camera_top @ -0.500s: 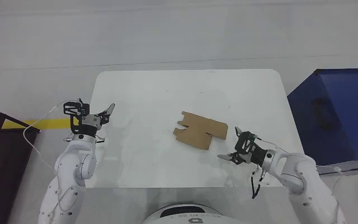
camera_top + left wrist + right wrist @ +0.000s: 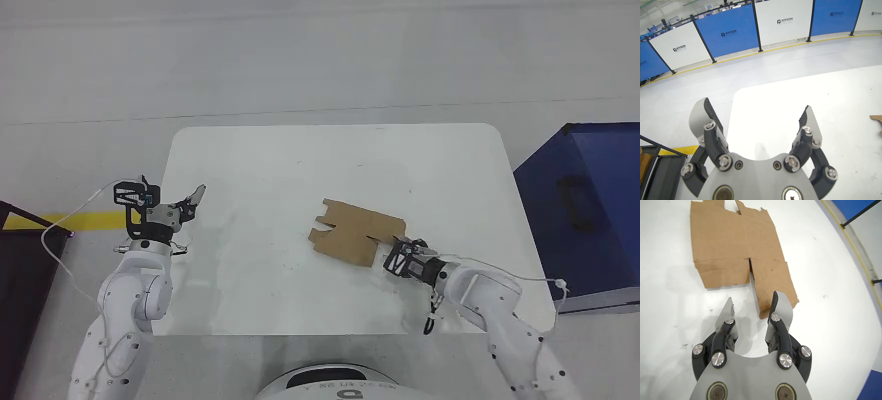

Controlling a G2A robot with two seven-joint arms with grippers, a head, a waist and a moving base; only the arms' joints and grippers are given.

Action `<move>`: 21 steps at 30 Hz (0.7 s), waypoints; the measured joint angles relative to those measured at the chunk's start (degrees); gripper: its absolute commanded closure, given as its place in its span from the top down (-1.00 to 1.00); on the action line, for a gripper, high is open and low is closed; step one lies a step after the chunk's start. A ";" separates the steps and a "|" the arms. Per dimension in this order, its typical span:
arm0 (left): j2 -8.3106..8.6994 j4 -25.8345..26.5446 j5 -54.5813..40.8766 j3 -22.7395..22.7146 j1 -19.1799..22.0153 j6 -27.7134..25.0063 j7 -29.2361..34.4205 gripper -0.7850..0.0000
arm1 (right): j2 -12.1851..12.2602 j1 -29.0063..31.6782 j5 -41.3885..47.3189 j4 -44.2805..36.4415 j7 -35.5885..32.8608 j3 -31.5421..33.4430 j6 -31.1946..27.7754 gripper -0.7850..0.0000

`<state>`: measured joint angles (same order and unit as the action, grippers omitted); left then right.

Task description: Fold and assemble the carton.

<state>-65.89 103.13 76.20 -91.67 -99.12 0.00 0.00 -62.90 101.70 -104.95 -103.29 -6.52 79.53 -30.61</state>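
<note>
The table point(image 2: 270, 160) is white, with rounded corners and a few small dark marks. It stands on a pale grey floor point(image 2: 300, 60). A yellow line point(image 2: 772, 49) runs on the floor, and behind it is a fence of blue and white panels point(image 2: 730, 40) on black posts. A blue bin point(image 2: 585, 200) stands by the right side of the table.

The carton point(image 2: 355, 232) is a flat brown blank and lies on the table, a little right of the middle and nearer to the robot's side. Its long axis goes across the table, from far-left to near-right, slightly tilted. It has flaps at both ends. The far-left end is notched and ragged. At the near-right end, two flaps with a slit between them point toward the right gripper point(image 2: 753, 295), and one of them is longer.

The right gripper is low, at this longer flap, with its fingers apart. One finger is over the flap's corner and the other is over bare table; contact I cannot tell. The left gripper point(image 2: 756, 103) is at the table's left edge, wide open and holding nothing, well apart from the carton.
</note>
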 measured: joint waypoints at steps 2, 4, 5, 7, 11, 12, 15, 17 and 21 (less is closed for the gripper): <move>0.00 0.00 0.00 0.00 0.00 0.00 0.00 1.00 | 0.01 -0.06 -4.29 0.75 3.09 -1.21 3.54 0.12; 0.00 0.00 0.00 0.00 0.00 0.00 0.00 1.00 | 0.03 -0.33 -7.60 1.24 5.27 -2.07 6.43 0.04; 0.00 0.00 0.00 0.00 0.00 0.00 0.00 1.00 | 0.03 -0.47 -8.88 1.44 5.90 -2.41 7.61 0.00; 0.00 0.00 0.00 0.00 0.00 0.00 0.00 1.00 | 0.00 -1.03 -11.68 2.02 6.70 -3.21 10.19 -0.03; 0.00 0.00 0.00 0.00 0.00 0.00 0.00 1.00 | -0.17 -2.65 -16.69 3.61 6.10 -4.98 13.96 -0.06; 0.00 0.00 0.00 0.00 0.00 0.00 0.00 1.00 | -0.22 -3.00 -17.49 4.03 5.90 -5.48 14.28 -0.07; 0.00 0.00 0.00 0.00 0.00 0.00 0.00 1.00 | -0.39 -4.13 -17.27 5.31 5.13 -6.90 11.89 -0.07; 0.00 0.00 0.00 0.00 0.00 0.00 0.00 1.00 | -0.45 -5.09 -16.07 5.23 3.87 -7.23 9.91 -0.07; 0.00 0.00 0.00 0.00 0.00 0.00 0.00 1.00 | -0.62 -6.04 -19.15 5.18 3.23 -8.44 12.56 -0.26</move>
<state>-65.89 103.13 76.20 -91.67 -99.12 0.00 0.00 -63.52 95.66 -124.10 -98.11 -3.29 71.09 -18.05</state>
